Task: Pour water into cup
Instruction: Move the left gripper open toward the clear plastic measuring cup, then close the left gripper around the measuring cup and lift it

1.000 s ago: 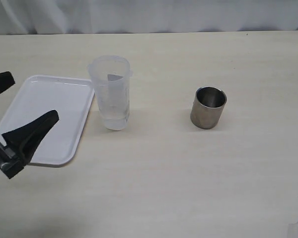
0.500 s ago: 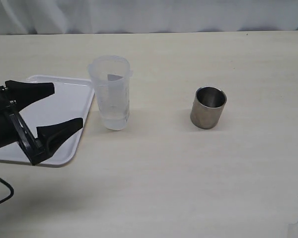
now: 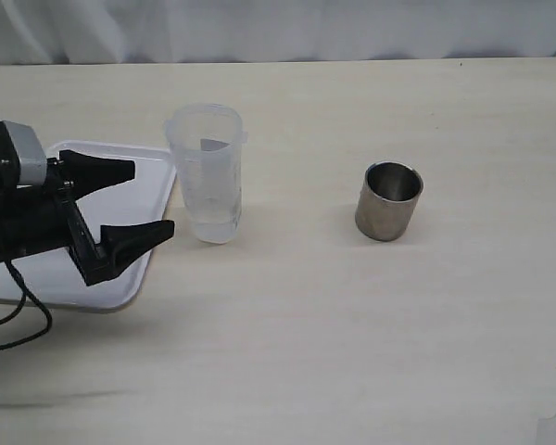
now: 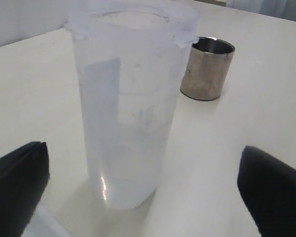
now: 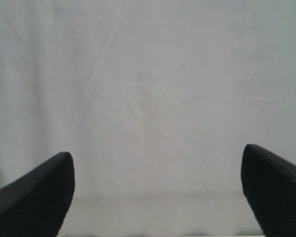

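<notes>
Black left gripper (image 3: 153, 198): moved in on the tall translucent plastic beaker (image 3: 206, 176) within the last second, now just beside it, jaws wide, empty. Clear water (image 3: 213, 225) low inside the beaker. Short grey stainless-steel cup (image 3: 389, 201) upright, well apart from the beaker, opposite the gripper. Probably a grasp next; no pouring yet. Right gripper (image 5: 158, 197) spread wide, empty, not near the beaker.

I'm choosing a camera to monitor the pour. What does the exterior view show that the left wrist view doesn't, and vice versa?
Only exterior: the whole white tray and the left gripper with its body and cable. Only left wrist: a close look at the water low in the beaker. Both: beaker, cup, table, and the gripper's open fingers.
</notes>
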Controlling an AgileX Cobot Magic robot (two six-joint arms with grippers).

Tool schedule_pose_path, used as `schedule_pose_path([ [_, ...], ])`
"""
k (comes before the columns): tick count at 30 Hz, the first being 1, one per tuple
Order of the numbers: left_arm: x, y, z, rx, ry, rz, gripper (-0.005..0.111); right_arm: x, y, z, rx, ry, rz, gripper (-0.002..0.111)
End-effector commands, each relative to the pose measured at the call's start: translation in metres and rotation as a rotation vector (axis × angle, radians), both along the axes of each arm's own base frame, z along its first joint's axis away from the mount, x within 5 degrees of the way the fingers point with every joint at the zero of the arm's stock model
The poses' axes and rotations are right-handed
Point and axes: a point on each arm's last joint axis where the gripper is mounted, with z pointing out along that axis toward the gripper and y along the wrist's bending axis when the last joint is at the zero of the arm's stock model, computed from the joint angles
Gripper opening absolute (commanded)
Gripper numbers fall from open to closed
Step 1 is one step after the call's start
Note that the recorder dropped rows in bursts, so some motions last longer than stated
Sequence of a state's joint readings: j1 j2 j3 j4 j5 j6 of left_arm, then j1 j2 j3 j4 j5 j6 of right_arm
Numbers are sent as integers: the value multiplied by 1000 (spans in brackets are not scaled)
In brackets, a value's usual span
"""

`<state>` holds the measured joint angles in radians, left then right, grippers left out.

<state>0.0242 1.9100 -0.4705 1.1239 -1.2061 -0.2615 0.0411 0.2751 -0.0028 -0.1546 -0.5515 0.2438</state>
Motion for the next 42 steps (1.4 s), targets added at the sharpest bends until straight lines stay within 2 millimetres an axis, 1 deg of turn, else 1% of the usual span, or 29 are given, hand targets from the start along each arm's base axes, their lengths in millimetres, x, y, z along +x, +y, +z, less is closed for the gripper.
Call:
schedule_pose_path([
  [1,9,-13,-3,-3,-27,-81,97,0,0,0,-5,-8,2,85],
  [3,16,-18,-3,-5,-44,-95,97,0,0,0,-5,-8,2,85],
  [6,25,-23,-4,-16,-54,-73,97,0,0,0,-5,-8,2,85],
  [11,31,-25,-8,-23,-47,-55,97,0,0,0,-5,-8,2,85],
  [14,32,-25,-14,-22,-30,-56,97,0,0,0,-5,-8,2,85],
  [18,38,-31,-18,-27,-30,-57,97,0,0,0,-5,-8,2,85],
  [24,44,-47,-15,-20,-61,-94,97,0,0,0,-5,-8,2,85],
  [28,50,-51,-14,-24,-52,-17,97,0,0,0,-5,-8,2,85],
  [35,50,-55,-13,-15,-98,-25,97,0,0,-1,-6,1,1,85],
  [42,55,-54,-10,-21,-108,-1,97,0,0,-1,-6,1,1,85],
])
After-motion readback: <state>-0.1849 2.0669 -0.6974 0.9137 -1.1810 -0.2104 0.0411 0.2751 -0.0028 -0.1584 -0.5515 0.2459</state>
